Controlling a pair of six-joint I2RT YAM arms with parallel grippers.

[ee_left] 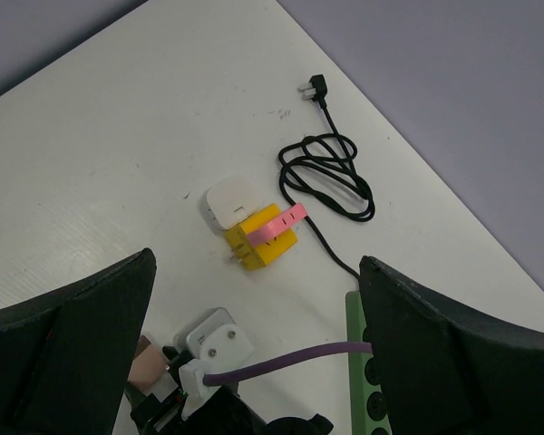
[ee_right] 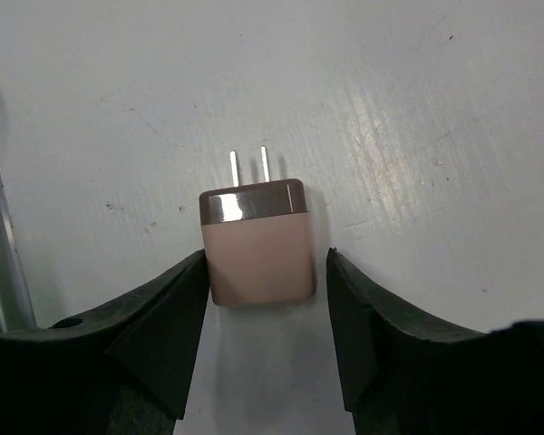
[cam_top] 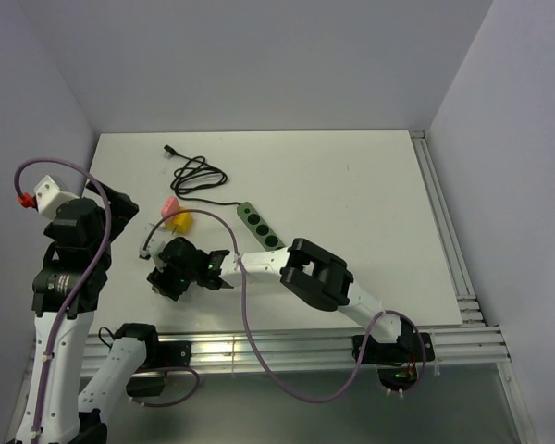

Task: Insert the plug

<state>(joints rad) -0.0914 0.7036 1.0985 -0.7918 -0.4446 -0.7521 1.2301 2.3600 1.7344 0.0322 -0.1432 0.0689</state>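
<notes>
Lying flat on the white table (ee_right: 435, 109), the plug (ee_right: 257, 237) is a squarish dusty-pink block with a glossy brown band and two flat metal prongs. The right gripper (ee_right: 265, 258) straddles it, fingers spread and not clamping. The left gripper (ee_left: 256, 263) hangs released, holding nothing. The green power strip (cam_top: 262, 225) lies apart from the plug.

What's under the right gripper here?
A tan plug lies flat on the white table between the open fingers of the right gripper, two prongs pointing away. The plug's underside and the table patch beneath it are covered.
</notes>
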